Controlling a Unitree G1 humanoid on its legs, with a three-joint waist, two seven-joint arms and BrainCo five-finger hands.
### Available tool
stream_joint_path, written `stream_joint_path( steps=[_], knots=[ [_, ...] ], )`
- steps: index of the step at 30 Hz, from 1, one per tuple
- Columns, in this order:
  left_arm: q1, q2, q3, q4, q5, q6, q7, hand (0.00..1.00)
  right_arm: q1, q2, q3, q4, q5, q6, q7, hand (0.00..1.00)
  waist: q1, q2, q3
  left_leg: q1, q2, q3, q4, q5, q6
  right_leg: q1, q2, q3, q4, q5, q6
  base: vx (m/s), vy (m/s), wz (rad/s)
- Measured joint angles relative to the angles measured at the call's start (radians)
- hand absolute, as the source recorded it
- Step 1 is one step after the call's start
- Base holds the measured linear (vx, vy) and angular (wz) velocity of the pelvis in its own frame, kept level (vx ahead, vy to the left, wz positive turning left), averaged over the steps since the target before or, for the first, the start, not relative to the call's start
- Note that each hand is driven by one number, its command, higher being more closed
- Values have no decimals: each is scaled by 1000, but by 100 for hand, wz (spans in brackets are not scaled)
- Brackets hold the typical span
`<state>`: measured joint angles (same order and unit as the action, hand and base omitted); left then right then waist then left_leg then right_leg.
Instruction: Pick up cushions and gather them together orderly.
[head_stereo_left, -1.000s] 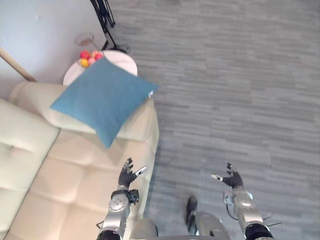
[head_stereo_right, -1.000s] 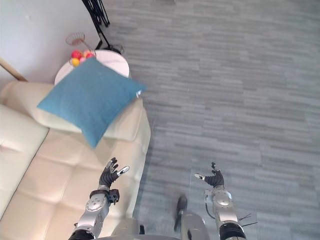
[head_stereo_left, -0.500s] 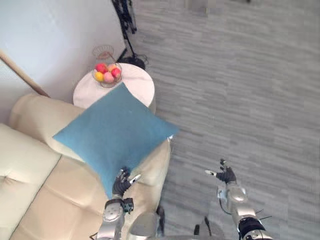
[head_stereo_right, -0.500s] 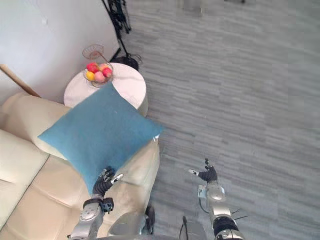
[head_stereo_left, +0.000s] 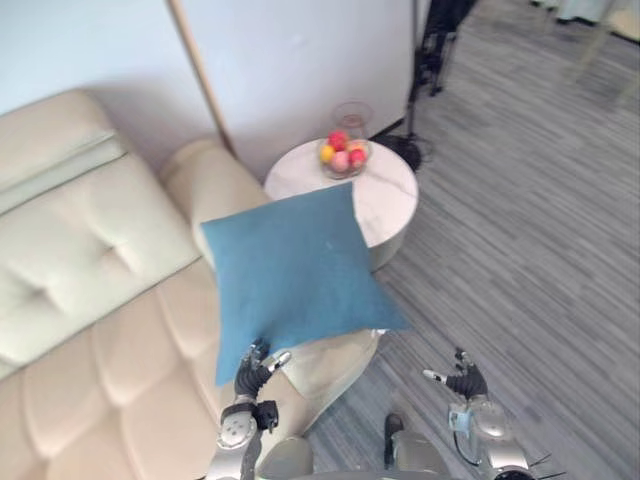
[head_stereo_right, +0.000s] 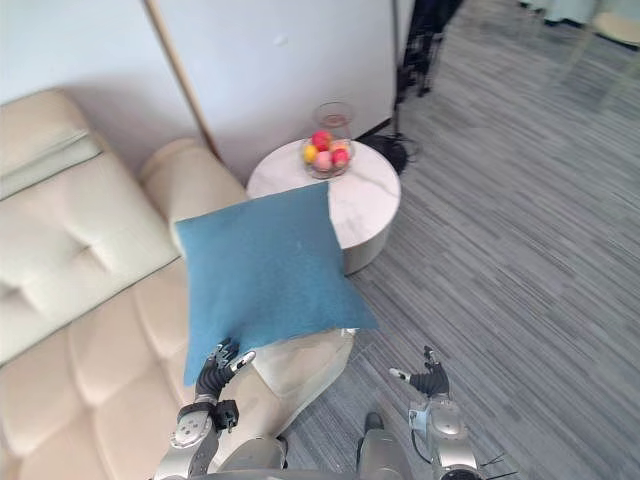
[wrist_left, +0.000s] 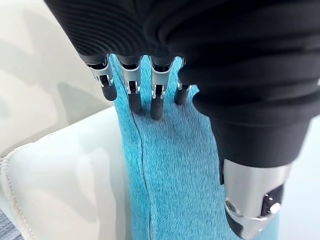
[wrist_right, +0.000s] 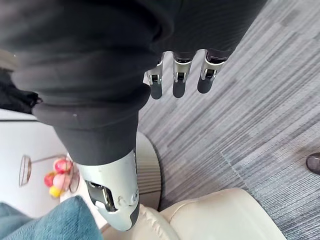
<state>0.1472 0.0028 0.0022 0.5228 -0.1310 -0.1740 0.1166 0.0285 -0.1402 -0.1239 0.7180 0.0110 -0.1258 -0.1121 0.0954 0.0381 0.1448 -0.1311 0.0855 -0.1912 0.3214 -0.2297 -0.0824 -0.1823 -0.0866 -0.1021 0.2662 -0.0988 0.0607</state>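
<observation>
The square blue fabric cushion (head_stereo_left: 295, 265) leans tilted on the arm of the cream tufted leather sofa (head_stereo_left: 90, 300), beside a round white side table (head_stereo_left: 390, 195). The left hand (head_stereo_left: 252, 370) is at its lower corner, fingers straight, thumb apart (contact unclear). The right hand (head_stereo_left: 466, 382) hangs over the grey plank floor (head_stereo_left: 540, 230), fingers spread

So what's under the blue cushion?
The cream sofa's armrest. The blue cushion covers part of the armrest's top.
</observation>
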Motion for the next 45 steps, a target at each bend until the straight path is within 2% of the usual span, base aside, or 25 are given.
stream_joint_path(
  steps=[1, 2, 4, 6, 8, 11, 14, 15, 16, 17, 19, 20, 21, 23, 25, 27, 30, 32, 34, 37, 40, 42, 45],
  knots=[
    [0, 5, 0, 0, -14, 0, 0, 0, -2, 1, -6, 4, 10, -3, -2, 0, 2, 2, -2, 0, 32, 129, -27, 19, 12, 12, -7, -33, -17, 3, -4, 6, -77, 85],
    [2, 10, 1, 2, -15, 0, 0, 0, -7, -3, -6, 4, 18, -3, -2, 0, 4, -4, -3, -1, 44, 183, -45, 43, 8, 15, -16, -45, -23, 5, -3, -2, -54, 84],
    [9, 18, 0, 17, -14, 0, -2, 0, -9, 1, -19, 4, 23, -5, -1, 0, -7, -17, -14, -2, 48, 365, -107, 111, 31, 33, -58, -100, -63, 22, 16, -1, 32, 80],
    [11, 26, 0, 26, -14, 0, -3, 0, -6, 7, -28, 4, 27, -5, -2, 0, -5, -20, -14, -5, 38, 407, -120, 127, 40, 62, -71, -126, -111, 45, 28, 21, 105, 47],
    [12, 49, -1, 46, -14, 0, -3, 0, -7, 13, -28, 4, 27, -5, -3, 0, -3, -23, -15, 3, 20, 400, -129, 130, 43, 93, -73, -133, -159, 68, 40, 16, 96, 18],
    [22, 74, -1, 48, -14, 0, -3, 0, -5, 15, -30, 1, 26, -5, -16, 0, -8, -27, -17, 11, 5, 396, -131, 131, 43, 107, -86, -140, -162, 72, 44, -4, 69, 10],
    [32, 92, 1, 50, -13, 0, -3, 0, -8, 17, -61, -41, 25, -5, -22, 0, -28, -42, -9, 28, -22, 398, -120, 116, 60, 62, -130, -131, -15, -5, 54, -50, 50, 7],
    [31, 107, 2, 55, -13, 1, -3, 0, 2, 12, -75, -93, 17, -5, -27, 0, -31, -57, 0, 15, -28, 383, -82, 72, 62, 34, -146, -89, 73, -39, 61, -108, 55, 12],
    [31, 121, 2, 55, -12, 1, -2, 0, 18, 12, -76, -130, 17, -5, -41, 0, -43, -60, 0, 16, -32, 365, -71, 65, 64, 25, -142, -35, 114, -43, 61, -97, 31, 18],
    [30, 126, 5, 55, -12, 1, -2, 0, 21, 12, -79, -141, 17, -5, -41, 0, -56, -61, -1, 16, -34, 355, -71, 64, 64, 18, -140, -15, 133, -44, 59, 12, 31, 48],
    [25, 160, 12, 54, -11, -1, 5, 0, 25, 12, -98, -157, 17, -5, -43, 0, -82, -63, -6, 12, -39, 315, -71, 79, 54, 19, -108, 83, 110, -71, 19, 35, -23, 48],
    [23, 169, 13, 54, -11, -1, 13, 0, 26, 12, -107, -164, 17, -5, -45, 0, -82, -75, -14, 4, -41, 309, -67, 80, 52, 30, -107, 92, 84, -81, 24, 8, -59, 29],
    [16, 176, 23, 55, -11, -2, 20, 0, 30, 8, -118, -186, 17, -5, -55, 0, -82, -78, -16, -9, -45, 299, -64, 83, 48, 46, -107, 92, 46, -93, 51, 23, -93, 24],
    [-4, 176, 70, 55, -11, -7, 22, 0, 30, -12, -151, -255, 18, -6, -59, 0, -82, -58, -12, -17, -34, 274, -82, 106, 33, 54, -87, 73, 17, -80, 52, 38, -101, 21],
    [-16, 179, 97, 55, -11, -8, 31, 0, 28, -42, -152, -285, 21, -12, -56, 0, -80, -49, -18, -16, -21, 271, -99, 114, 24, 57, -72, 69, -1, -69, 52, 48, -75, 3],
    [-47, 196, 111, 55, -11, -9, 38, 0, 17, -89, -152, -313, 30, -27, -32, 0, -87, -37, -25, -9, -14, 246, -159, 150, 16, 78, -59, 42, -58, -42, 47, 101, -102, 18],
    [-117, 223, 109, 55, -11, -10, 38, 0, -6, -122, -136, -304, 60, -26, -5, 0, -85, -37, -25, 6, -9, 238, -221, 186, 10, 92, -50, 21, -96, -28, 39, 79, -55, 19],
    [-177, 251, 85, 79, -11, -10, 39, 0, -53, -135, -105, -272, 82, -26, 11, 0, -87, -36, -25, 8, -8, 236, -248, 208, 8, 89, -49, 19, -104, -22, 33, 38, -35, 8],
    [-283, 281, 41, 131, -12, -11, 39, 0, -139, -150, -44, -203, 119, -25, 27, 0, -86, -31, -17, -6, -6, 231, -290, 249, 8, 75, -41, 17, -134, 8, 28, -20, -20, 10],
    [-431, 288, 3, 175, -14, -13, 43, 0, -265, -149, 3, -160, 170, -26, 28, 0, -86, -21, 19, -89, -1, 220, -295, 286, 8, -5, -35, 17, -129, 33, 19, -121, 2, 10],
    [-589, 291, -38, 227, -30, -17, 54, 0, -441, -141, 26, -67, 217, -25, 24, 0, -83, -16, 93, -161, 1, 218, -323, 342, 10, -91, -32, 19, -116, 52, 17, -195, -3, 7],
    [-639, 287, -55, 241, -48, -21, 63, 0, -514, -140, 38, -27, 232, -24, 16, 0, -82, -13, 122, -200, 3, 218, -323, 354, 9, -138, -30, 22, -98, 59, 16, -201, -4, -1],
    [-736, 265, -116, 311, -85, -22, 85, 0, -621, -117, 66, 42, 266, -25, -23, 0, -81, -10, 158, -243, 2, 219, -360, 398, 9, -228, -30, 34, -39, 59, 16, -160, -5, -2]
  ],
)
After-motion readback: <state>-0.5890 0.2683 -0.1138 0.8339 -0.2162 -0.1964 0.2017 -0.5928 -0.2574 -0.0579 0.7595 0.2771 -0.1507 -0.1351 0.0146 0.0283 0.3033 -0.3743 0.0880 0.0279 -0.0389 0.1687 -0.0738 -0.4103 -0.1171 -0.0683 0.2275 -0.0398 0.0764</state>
